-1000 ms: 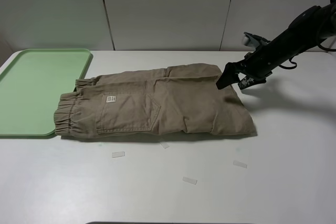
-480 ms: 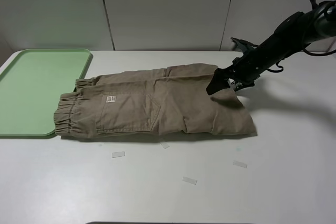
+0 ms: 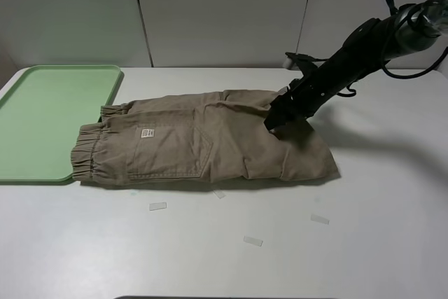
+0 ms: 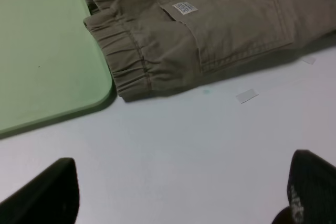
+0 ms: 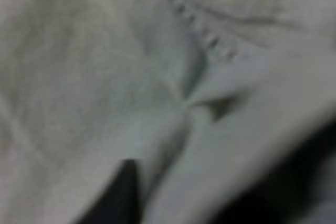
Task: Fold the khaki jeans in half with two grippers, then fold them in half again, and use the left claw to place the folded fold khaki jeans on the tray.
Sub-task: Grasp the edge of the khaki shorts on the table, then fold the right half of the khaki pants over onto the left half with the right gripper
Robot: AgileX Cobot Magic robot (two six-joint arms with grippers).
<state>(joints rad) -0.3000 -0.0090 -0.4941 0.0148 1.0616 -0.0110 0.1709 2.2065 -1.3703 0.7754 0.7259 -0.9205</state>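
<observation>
The khaki jeans [image 3: 203, 141] lie flat on the white table, elastic waistband to the left, touching the edge of the pale-green tray [image 3: 42, 117]. My right gripper [image 3: 274, 122] reaches down from the right and presses into the far corner of the leg end. In the blurred right wrist view, bunched cloth [image 5: 105, 77] fills the frame between dark fingers [image 5: 122, 190], so it looks shut on the fabric. The left gripper [image 4: 181, 192] hovers open over bare table, near the waistband [image 4: 136, 61] and the tray [image 4: 42, 51]. The high view does not show it.
Several small clear tape strips [image 3: 157, 206] lie on the table in front of the jeans; one shows in the left wrist view [image 4: 247, 96]. A white panelled wall [image 3: 224, 12] runs behind the table.
The right arm has moved left and down from beside the leg end onto the cloth, and its jaws have closed in. The leg corner has shifted slightly. The left gripper shows no change.
</observation>
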